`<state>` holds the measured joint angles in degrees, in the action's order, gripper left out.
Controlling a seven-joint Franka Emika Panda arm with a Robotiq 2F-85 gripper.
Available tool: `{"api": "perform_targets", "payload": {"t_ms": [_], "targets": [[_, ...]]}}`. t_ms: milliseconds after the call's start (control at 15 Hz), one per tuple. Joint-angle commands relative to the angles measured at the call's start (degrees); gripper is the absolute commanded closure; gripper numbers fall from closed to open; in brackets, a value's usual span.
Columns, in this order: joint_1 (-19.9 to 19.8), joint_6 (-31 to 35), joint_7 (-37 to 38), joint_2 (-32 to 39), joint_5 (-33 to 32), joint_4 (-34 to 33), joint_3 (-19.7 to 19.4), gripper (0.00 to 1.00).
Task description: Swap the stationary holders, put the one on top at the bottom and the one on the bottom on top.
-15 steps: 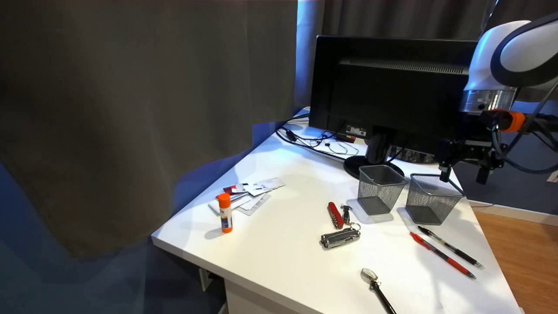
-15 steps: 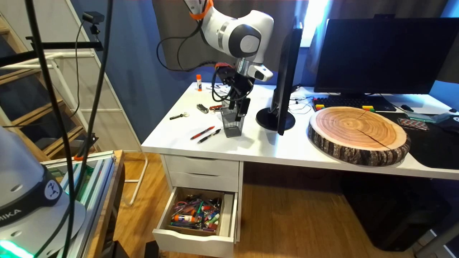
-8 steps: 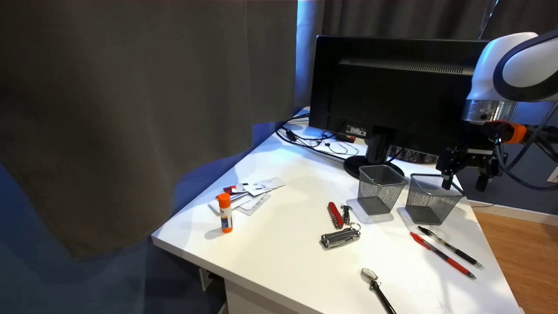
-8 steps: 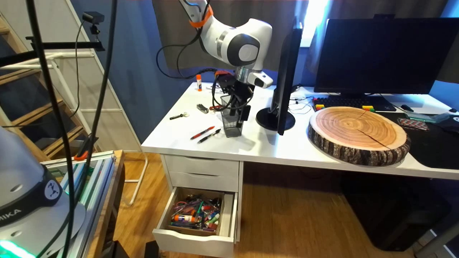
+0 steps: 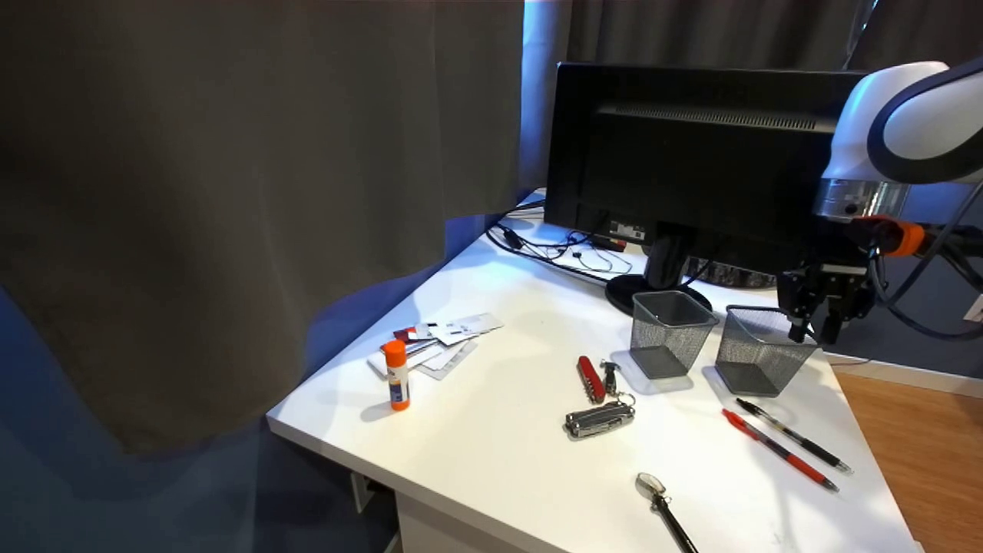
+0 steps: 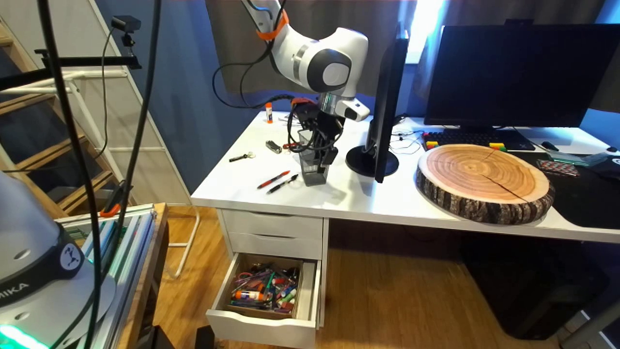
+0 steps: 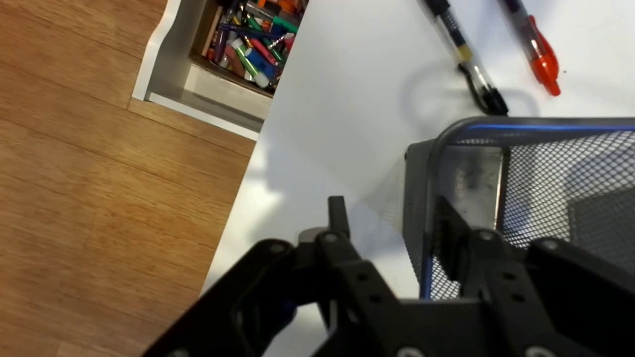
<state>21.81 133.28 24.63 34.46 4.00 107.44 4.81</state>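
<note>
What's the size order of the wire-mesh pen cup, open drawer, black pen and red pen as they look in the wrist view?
Largest to smallest:
1. Wire-mesh pen cup, helped by being nearer the camera
2. Open drawer
3. Black pen and red pen: too alike to rank, both cut off at the top

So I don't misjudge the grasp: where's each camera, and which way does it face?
In an exterior view, raised beyond the desk's near end, facing the monitor's back: arm and hand.
In an exterior view, out front, facing the open drawer: base, arm, hand.
On the wrist, facing down over a mesh cup: fingers.
Both exterior views share the pens.
</note>
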Motion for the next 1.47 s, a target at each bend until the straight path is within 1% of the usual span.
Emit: {"api": "perform_targets", "payload": {"t_ms": [0, 133, 200, 600, 933, 1200, 1400], "targets": [[-0.36, 1.1, 0.23, -0.33, -1.03, 0.57, 0.08, 0.85], [-0.27, 0.68, 0.41, -0.7, -1.39, 0.74, -0.21, 0.99], [-0.19, 0.55, 0.55, -1.01, -1.6, 0.88, -0.39, 1.0], [0.13, -0.61, -0.06, -4.47, -3.19, 1.25, -0.24, 0.98], [1.21, -6.85, 0.01, -9.8, -5.79, -0.06, 1.19, 0.98], [1.68, -11.75, -1.02, -12.73, -7.55, -3.19, 3.43, 0.98], [1.72, -13.34, -4.12, -12.04, -8.09, -7.26, 5.48, 0.98]]}}
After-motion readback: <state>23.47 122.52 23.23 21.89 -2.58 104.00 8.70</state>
